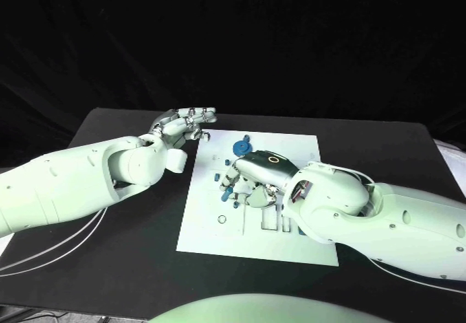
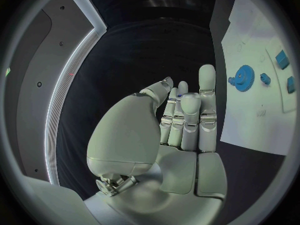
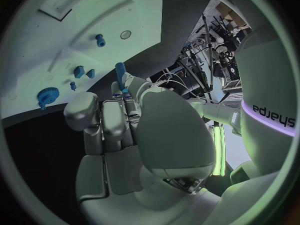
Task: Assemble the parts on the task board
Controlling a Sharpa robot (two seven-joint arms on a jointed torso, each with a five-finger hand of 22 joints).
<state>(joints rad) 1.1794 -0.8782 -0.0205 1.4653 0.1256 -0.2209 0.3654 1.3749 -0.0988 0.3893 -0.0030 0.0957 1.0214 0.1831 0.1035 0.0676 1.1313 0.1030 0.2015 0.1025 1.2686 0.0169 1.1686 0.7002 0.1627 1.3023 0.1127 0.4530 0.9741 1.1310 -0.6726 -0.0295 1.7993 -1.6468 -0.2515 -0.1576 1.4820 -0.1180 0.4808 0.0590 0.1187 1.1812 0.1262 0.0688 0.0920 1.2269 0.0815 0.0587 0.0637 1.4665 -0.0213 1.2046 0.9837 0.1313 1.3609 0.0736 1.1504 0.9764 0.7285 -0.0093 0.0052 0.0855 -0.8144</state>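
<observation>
The right hand (image 1: 254, 183) hangs over the middle of the task board (image 1: 291, 145), fingers pinched on a slim blue peg (image 3: 120, 74); this looks like the carrying step, and the next move calls for lining the peg up with a free hole. The left hand (image 1: 182, 124), empty with fingers loosely apart, waits off the board's 10 o'clock corner, while the blue gear (image 1: 240, 146) at 12 o'clock and small blue pieces (image 3: 84, 73) nearby crowd the approach.

Matt white task board (image 1: 257, 235); smooth, glossy plastic-looking right hand (image 1: 254, 178).
</observation>
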